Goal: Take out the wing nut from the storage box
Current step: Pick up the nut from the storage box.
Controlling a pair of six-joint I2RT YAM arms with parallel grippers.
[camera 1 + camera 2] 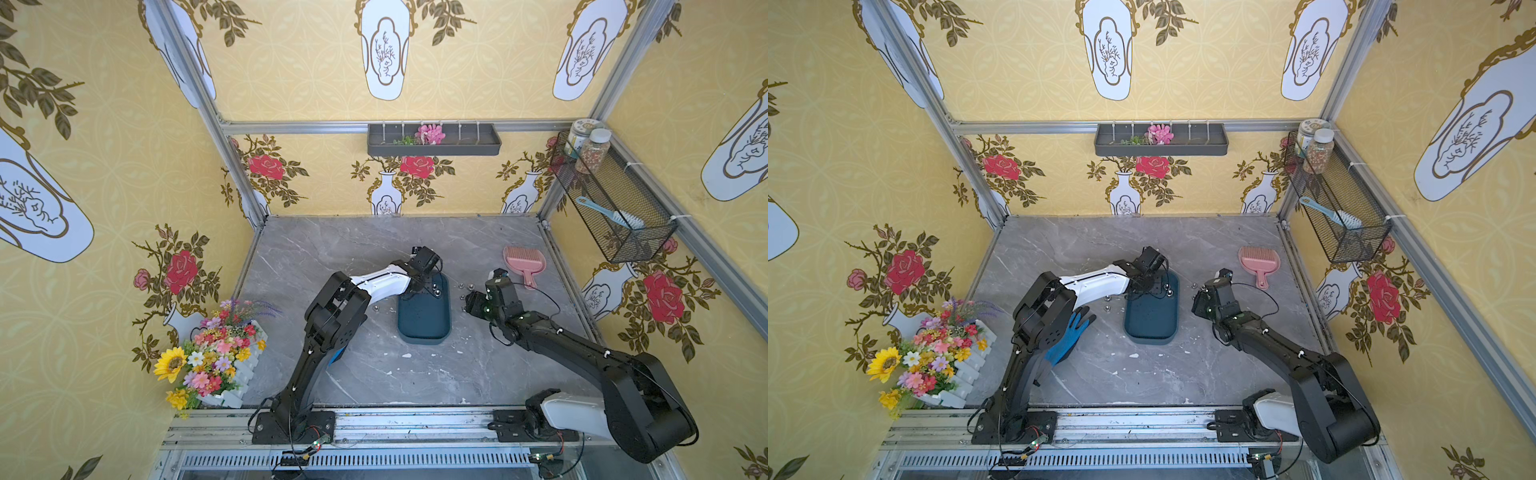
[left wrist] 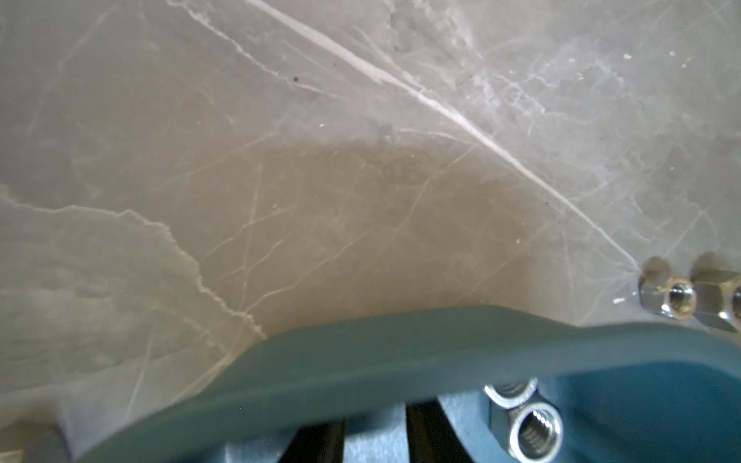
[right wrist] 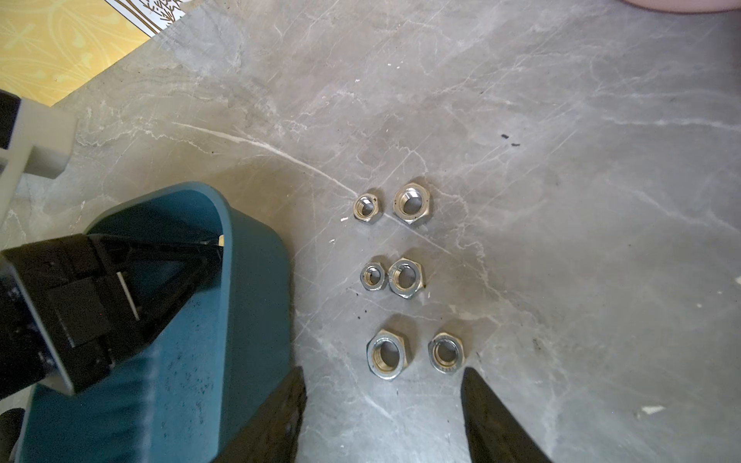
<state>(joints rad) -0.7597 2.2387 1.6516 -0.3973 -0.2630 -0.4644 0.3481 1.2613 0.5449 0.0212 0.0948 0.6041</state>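
The storage box [image 1: 424, 320] [image 1: 1152, 320] is a dark teal tray lying mid-table. My left gripper [image 1: 422, 286] [image 2: 375, 425] reaches down into its far end. Its black fingers [image 2: 425, 433] stand a little apart, and the box rim [image 2: 361, 360] hides their tips. In the right wrist view they narrow almost together at the box wall [image 3: 224, 224]. Two hex nuts [image 2: 533, 433] lie in the box beside them. No wing nut can be made out. My right gripper [image 1: 469, 305] [image 3: 383, 377] hangs open over the table right of the box, holding nothing.
Several hex nuts [image 3: 401, 276] lie in pairs on the table right of the box, and two more [image 1: 1107, 302] to its left. A pink scoop [image 1: 521, 259] sits at back right, a blue glove [image 1: 1069, 336] under the left arm, and flowers [image 1: 212, 353] at front left.
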